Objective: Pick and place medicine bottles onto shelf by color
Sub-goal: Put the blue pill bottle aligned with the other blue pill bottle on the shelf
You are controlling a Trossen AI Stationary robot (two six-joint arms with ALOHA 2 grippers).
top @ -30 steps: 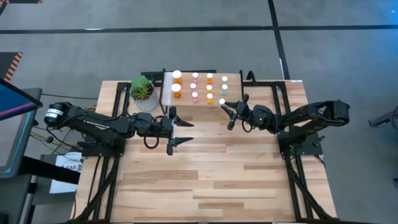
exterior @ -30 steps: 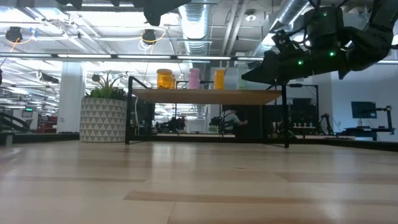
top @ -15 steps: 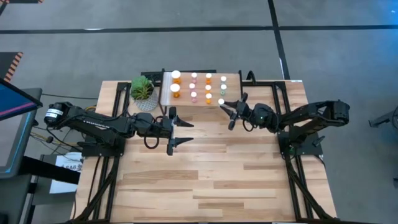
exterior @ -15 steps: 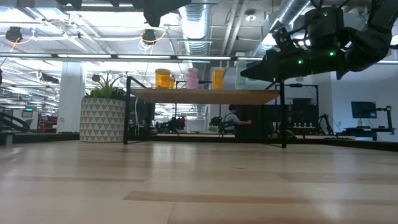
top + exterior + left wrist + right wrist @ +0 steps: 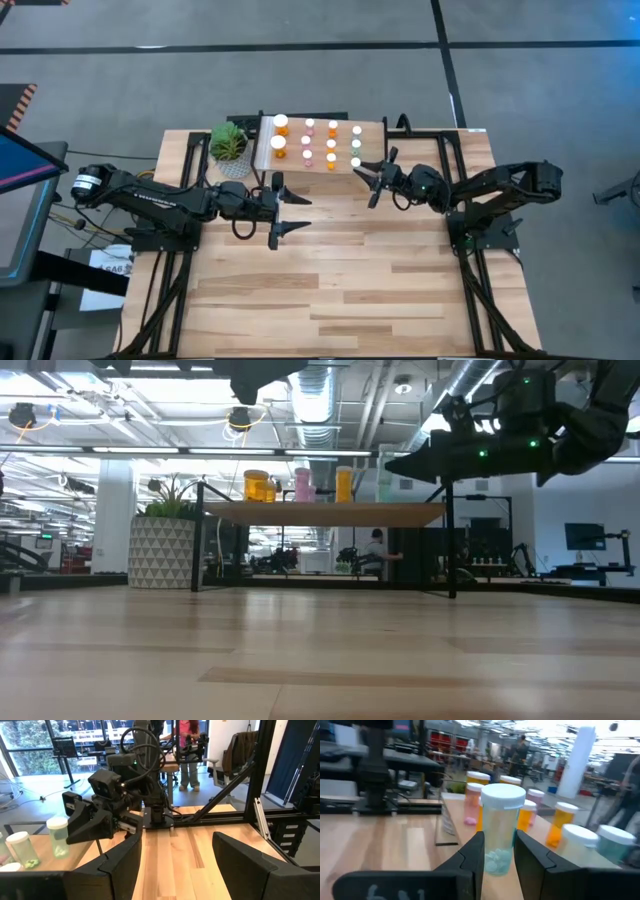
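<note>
Wood tabletop (image 5: 340, 260) nearest us looks bare, so we judge sorting nearly done. Our left gripper (image 5: 290, 207) waits spread and empty. Our right gripper (image 5: 497, 851) clasps a teal bottle (image 5: 501, 827) at the shelf (image 5: 372, 131) edge; other bottles (image 5: 307, 140) already stand there.

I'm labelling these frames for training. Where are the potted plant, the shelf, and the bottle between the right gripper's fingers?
potted plant (image 5: 229, 142), high view, on its green leaves.
shelf (image 5: 320, 514), low view, on the front edge of its wooden top.
green-teal bottle (image 5: 501, 827), right wrist view, on its clear body below the white cap.
</note>
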